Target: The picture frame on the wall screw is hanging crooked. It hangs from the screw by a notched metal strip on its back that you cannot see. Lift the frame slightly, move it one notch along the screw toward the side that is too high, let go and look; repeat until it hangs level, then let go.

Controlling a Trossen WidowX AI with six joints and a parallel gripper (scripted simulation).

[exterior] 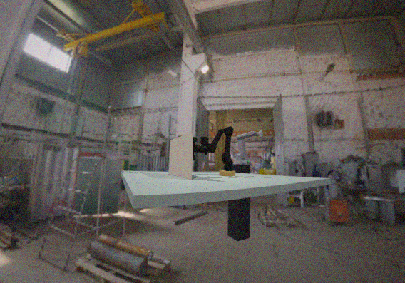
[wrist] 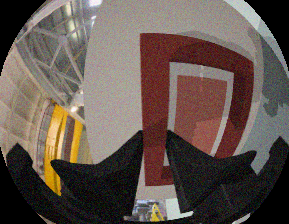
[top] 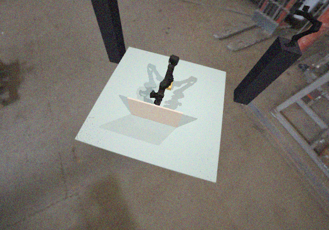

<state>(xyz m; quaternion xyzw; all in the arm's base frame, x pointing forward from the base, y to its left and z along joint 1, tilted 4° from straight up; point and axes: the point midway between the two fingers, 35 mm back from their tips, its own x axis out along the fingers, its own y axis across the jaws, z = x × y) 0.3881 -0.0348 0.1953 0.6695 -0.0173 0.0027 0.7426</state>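
Observation:
The picture frame (wrist: 155, 90) is dark red with a white mat and a reddish picture. It hangs on the pale wall panel (wrist: 115, 63) (top: 156, 115) (exterior: 181, 155) and shows only in the wrist view. The top and exterior views show the panel from behind and edge-on. My gripper (wrist: 153, 133) (top: 156, 100) (exterior: 195, 147) is shut on one bar of the frame, with a black finger on either side of it. The screw and the notched strip are hidden behind the frame. I cannot tell from this view how far the frame is tilted.
The panel stands upright on the pale green table (top: 188, 145) (exterior: 214, 191). The arm's yellow base (top: 170, 85) (exterior: 227, 172) sits behind the panel. Two black pillars (top: 107, 24) (top: 266, 67) stand beside the table, one carrying another dark arm (top: 307, 24).

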